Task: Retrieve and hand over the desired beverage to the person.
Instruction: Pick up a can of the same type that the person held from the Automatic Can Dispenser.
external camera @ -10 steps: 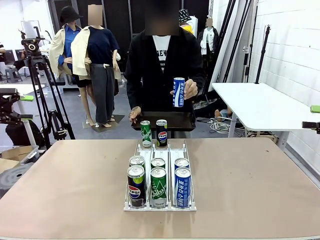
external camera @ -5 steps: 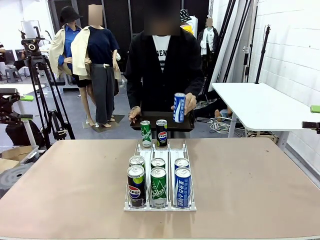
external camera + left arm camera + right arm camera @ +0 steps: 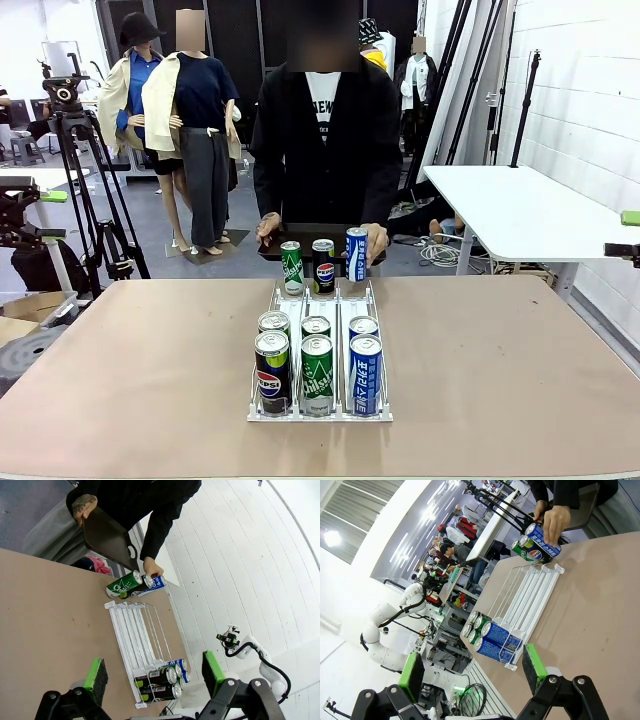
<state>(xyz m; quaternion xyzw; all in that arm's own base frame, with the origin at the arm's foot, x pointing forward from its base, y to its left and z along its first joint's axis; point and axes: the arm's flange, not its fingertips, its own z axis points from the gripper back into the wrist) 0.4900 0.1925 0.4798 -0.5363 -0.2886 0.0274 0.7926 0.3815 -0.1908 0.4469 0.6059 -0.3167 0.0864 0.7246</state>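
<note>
Since nobody's pointing at anything yet, I can't tell which drink is wanted, but they're all the same sort of thing: slim aluminium cans (image 3: 316,327) standing in or just beyond a white wire three-lane rack (image 3: 300,305) in the middle of the brown table (image 3: 500,360). Nearest the robot are a black-and-yellow Pepsi can (image 3: 272,372), a green front can (image 3: 318,375) and a blue front can (image 3: 365,375), with another row right behind. Just beyond the rack's far end stand a green far can (image 3: 291,268), a black Pepsi can (image 3: 323,265) and a blue far can (image 3: 356,254) with the person's hand (image 3: 375,243) around it. My guess: full, so a bit hefty, stiff but thin-walled and slick. Pinch gently on the upper body, pads on opposite sides, above the wire. Lanes look tight, so fingers must slip between neighbours. Left gripper (image 3: 154,675) and right gripper (image 3: 472,667) are both well apart from the rack, jaws wide, holding nothing. The person (image 3: 320,130) in the black jacket grips a black tray (image 3: 300,232) with the other hand (image 3: 268,228).
</note>
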